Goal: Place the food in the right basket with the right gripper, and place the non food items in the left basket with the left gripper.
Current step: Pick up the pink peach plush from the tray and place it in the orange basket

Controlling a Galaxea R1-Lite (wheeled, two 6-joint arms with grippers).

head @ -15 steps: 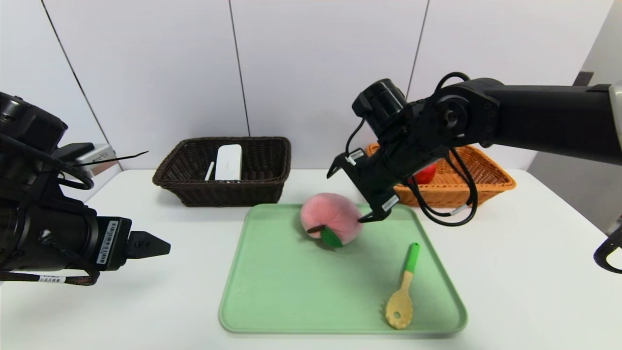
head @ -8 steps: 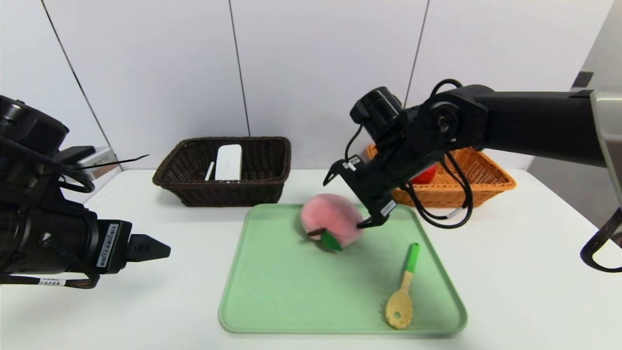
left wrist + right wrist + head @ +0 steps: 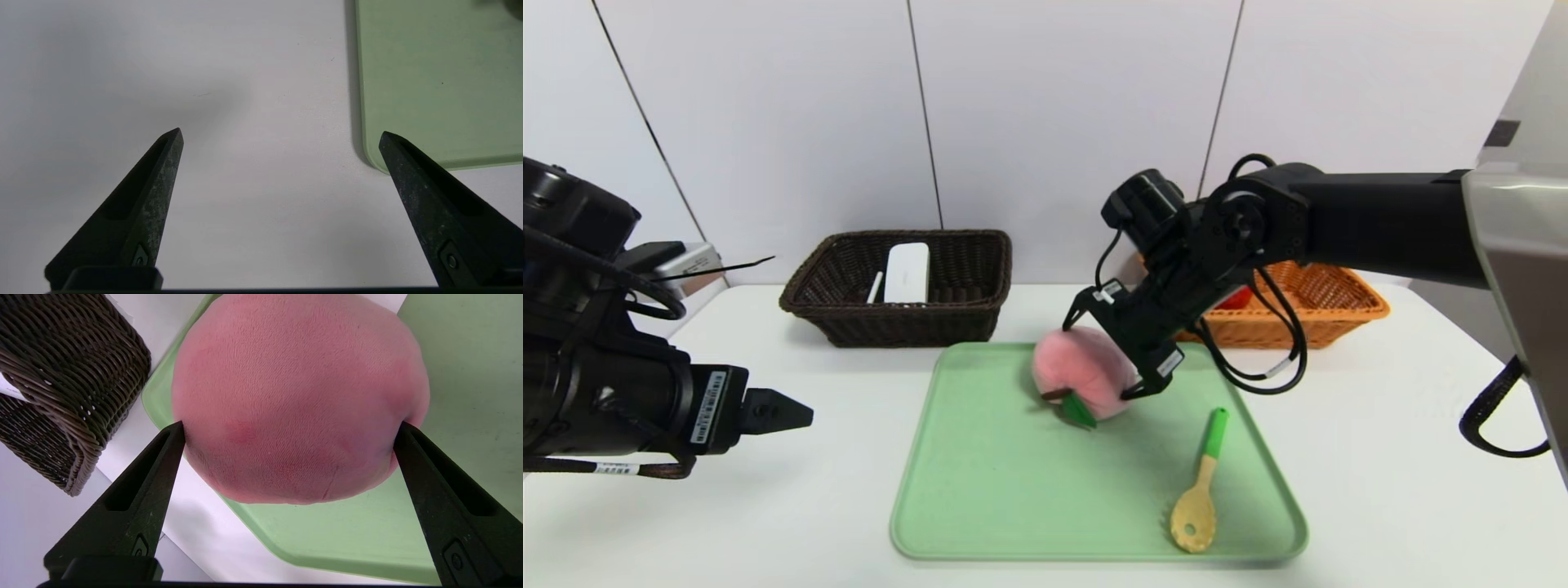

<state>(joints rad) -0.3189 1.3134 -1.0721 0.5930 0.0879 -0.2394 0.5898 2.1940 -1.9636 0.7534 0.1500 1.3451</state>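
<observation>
A robot's right end effector [image 3: 1104, 353] straddles a round pink plush peach [image 3: 1081, 377] with a brown stem and green leaf, which sits at the far middle of a pale green rectangular plastic tray [image 3: 1013, 490] on the white tabletop [image 3: 1405, 457]. Its two black pointed fingers [image 3: 135, 506] stand spread wide, one on each side of the soft fruit; in the right wrist view their tips sit right at the peach's flanks, and the plush toy rests on the tray, not lifted.

Nearer the front right corner of the same tray lies a wooden slotted spoon with a green handle [image 3: 1199, 490], well apart from the peach.

Behind the tray, to the left, stands a dark brown woven wicker basket [image 3: 825, 302] holding a flat white rectangular box [image 3: 907, 272] and a thin white stick [image 3: 875, 287]. To the right, partly hidden by the right arm, stands an orange woven wicker basket [image 3: 1339, 306] with something red [image 3: 1235, 298] inside, too covered to identify.

The left end effector [image 3: 282, 136] hovers over bare tabletop just beside the tray's near left corner, its fingers fully apart and holding nothing. White wall panels [image 3: 1054, 122] close the scene behind.
</observation>
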